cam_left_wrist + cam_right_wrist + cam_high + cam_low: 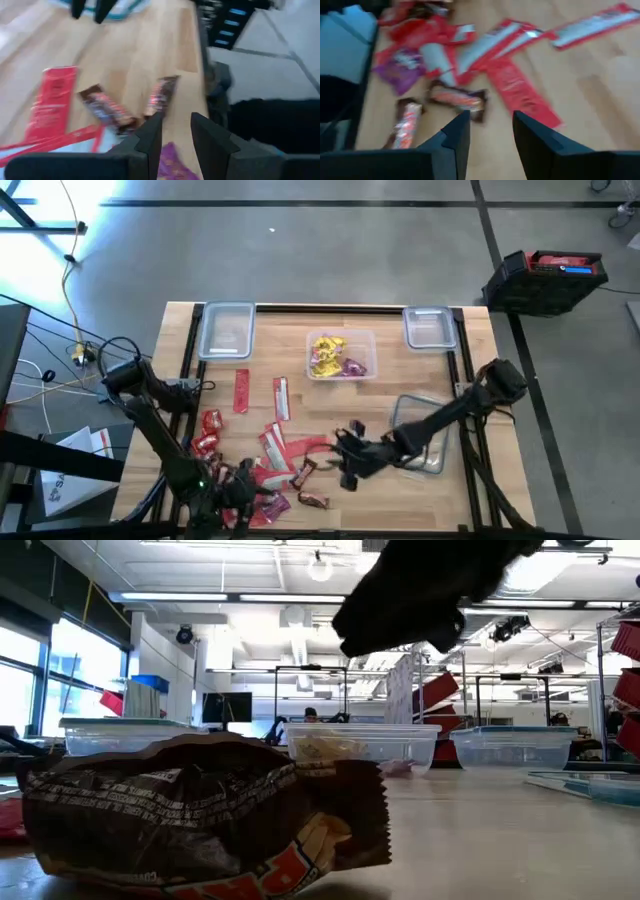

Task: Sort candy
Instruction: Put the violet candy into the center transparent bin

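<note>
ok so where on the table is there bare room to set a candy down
Bare wood lies between the left container and the middle container, and near the front edge right of the brown bars. It is crowded around the red packets front-left, by the left gripper.

Two dark jointed arms, each ending in a claw of two flat black fingers (457, 135).

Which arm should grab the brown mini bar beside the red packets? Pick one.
Right. The right gripper hovers open just short of the brown mini bar. The left gripper, also open, sits at the pile's near edge.
</note>
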Tool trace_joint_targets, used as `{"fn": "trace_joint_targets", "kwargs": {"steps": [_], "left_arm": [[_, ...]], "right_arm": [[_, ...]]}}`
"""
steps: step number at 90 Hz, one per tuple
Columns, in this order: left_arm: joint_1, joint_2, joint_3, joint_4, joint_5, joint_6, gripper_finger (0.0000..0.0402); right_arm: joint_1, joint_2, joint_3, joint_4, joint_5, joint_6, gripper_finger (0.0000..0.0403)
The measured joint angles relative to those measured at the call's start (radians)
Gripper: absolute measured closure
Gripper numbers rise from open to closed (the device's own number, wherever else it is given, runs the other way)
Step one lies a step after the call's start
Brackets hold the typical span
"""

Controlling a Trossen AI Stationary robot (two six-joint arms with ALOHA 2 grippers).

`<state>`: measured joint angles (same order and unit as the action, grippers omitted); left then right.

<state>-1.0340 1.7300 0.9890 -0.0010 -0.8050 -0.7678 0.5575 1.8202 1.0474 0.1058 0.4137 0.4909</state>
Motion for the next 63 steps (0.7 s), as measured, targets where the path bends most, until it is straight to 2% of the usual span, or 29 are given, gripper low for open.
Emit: {"fn": "trace_joint_targets", "kwargs": {"steps": [8,16,49,63], "left_arm": [[-0.004,0.048,0.001,0.06,0.016,0.03,0.0314],[-0.003,0.079,0.001,0.063,0.047,0.004,0.0314],[0.006,0.094,0.004,0.058,0.183,-0.184,0.0306],[-0.009,0.112,0.05,0.047,0.183,-0.223,0.0305]], "right_arm": [[0.04,0.01,-0.054,0.1,-0.003,-0.018,0.0284],[0.069,0.04,-0.071,0.123,-0.005,0.01,0.0284],[0.097,0.223,-0.023,0.179,-0.002,0.114,0.0284],[0.108,0.271,0.0,0.213,-0.001,0.115,0.0284]]}}
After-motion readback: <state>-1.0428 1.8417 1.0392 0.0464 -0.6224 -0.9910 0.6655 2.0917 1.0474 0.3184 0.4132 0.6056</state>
